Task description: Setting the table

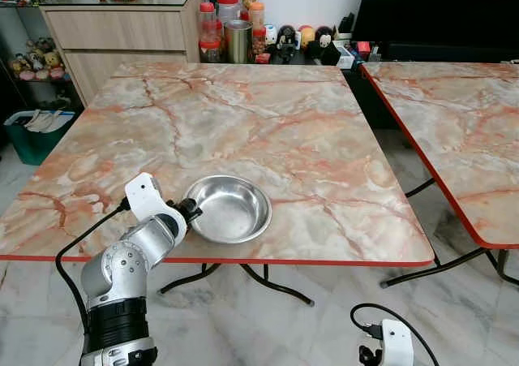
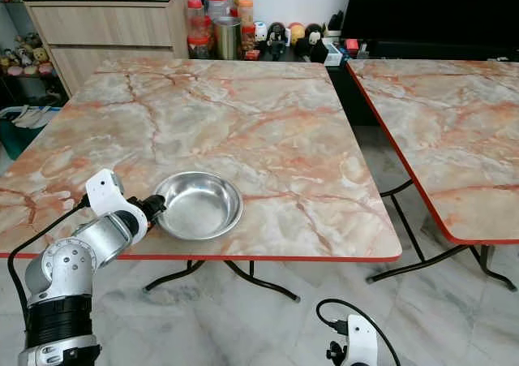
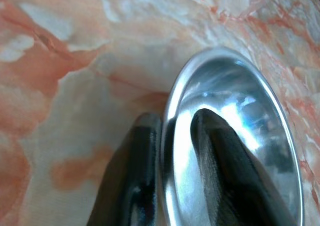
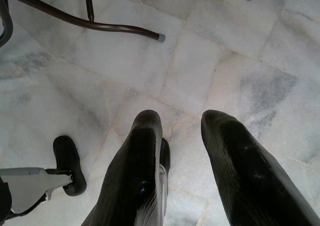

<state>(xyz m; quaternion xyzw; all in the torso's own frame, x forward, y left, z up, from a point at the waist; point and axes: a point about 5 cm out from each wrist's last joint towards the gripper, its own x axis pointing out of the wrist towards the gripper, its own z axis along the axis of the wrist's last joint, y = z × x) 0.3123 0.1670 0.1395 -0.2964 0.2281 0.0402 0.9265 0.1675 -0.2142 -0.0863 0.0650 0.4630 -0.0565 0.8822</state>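
A shiny steel bowl point(image 1: 231, 208) rests on the marble table point(image 1: 268, 106) close to its front edge, left of centre. My left gripper point(image 1: 193, 210) is at the bowl's left rim. The left wrist view shows the left gripper point(image 3: 175, 118) open at the bowl point(image 3: 240, 110), one finger inside the rim and the other outside it. Down by the floor, under the table's front edge, hangs my right gripper point(image 4: 180, 118), open and holding nothing.
A second marble table point(image 1: 462, 114) stands to the right across a narrow gap. Behind the first table are jars and figurines point(image 1: 231, 29) and a wooden cabinet point(image 1: 122, 25). A green bin point(image 1: 36, 131) sits at far left. Metal table legs point(image 4: 85, 23) cross the tiled floor.
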